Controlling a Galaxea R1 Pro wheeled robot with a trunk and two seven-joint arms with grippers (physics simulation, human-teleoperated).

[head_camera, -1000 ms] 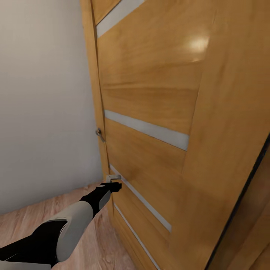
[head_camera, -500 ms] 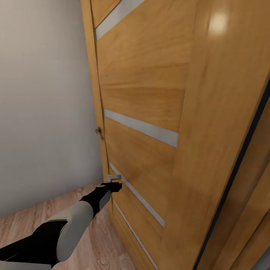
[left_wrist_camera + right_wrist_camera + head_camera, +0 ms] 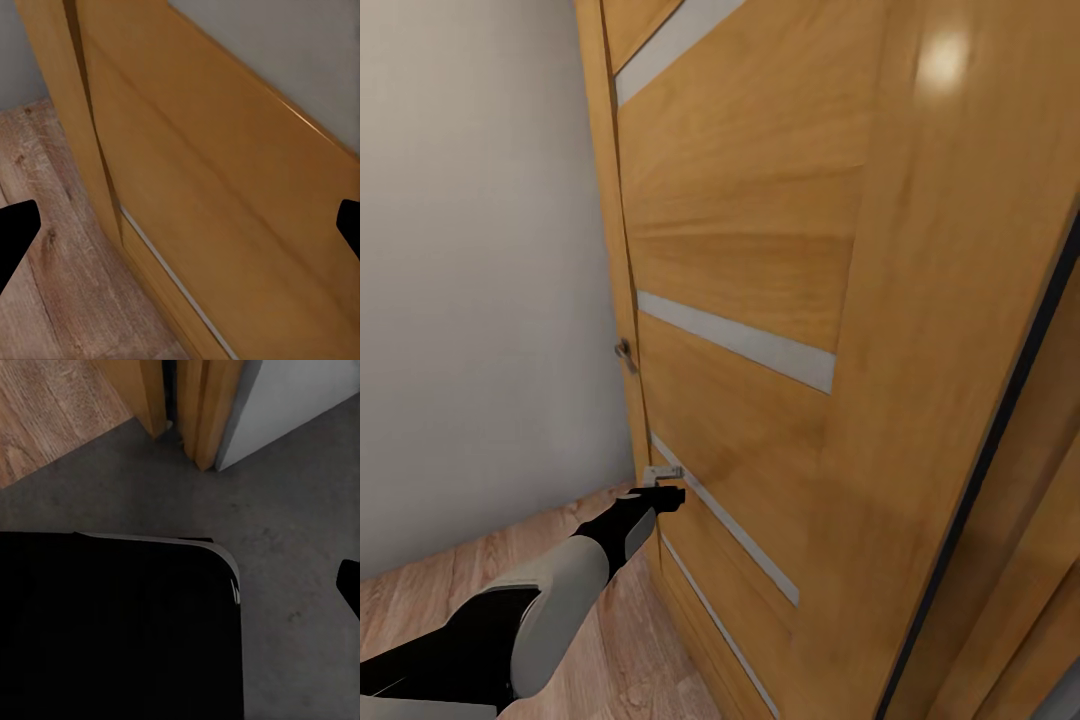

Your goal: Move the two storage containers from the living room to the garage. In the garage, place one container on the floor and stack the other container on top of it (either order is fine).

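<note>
Robot's parked right up against a wooden door (image 3: 760, 250), honey-coloured with pale horizontal strips (image 3: 735, 340) set into it. The head camera is basically all door, plus a plain pale wall (image 3: 470, 250) on the left and a bit of light wood-plank floor (image 3: 420, 590) at the bottom.

The left arm (image 3: 550, 600) reaches forward and its gripper (image 3: 665, 495) sits right at the door's lower part, near the edge where door meets frame. A small metal handle (image 3: 625, 355) is higher up on that same edge. From the left wrist camera, the 2 dark fingertips (image 3: 16, 225) sit far apart at opposite sides of the frame, so that gripper is spread wide with nothing between them, just the door face (image 3: 225, 195) and plank floor (image 3: 45, 285) ahead.

The right wrist camera looks down at dark grey speckled concrete floor (image 3: 300, 555), which meets the planks at the door frame's foot (image 3: 187, 412). A big black shape with a pale rim (image 3: 112, 630) covers much of that shot. 1 dark fingertip (image 3: 349, 581) pokes in at the edge; can't tell whether the right gripper is spread or closed.
</note>
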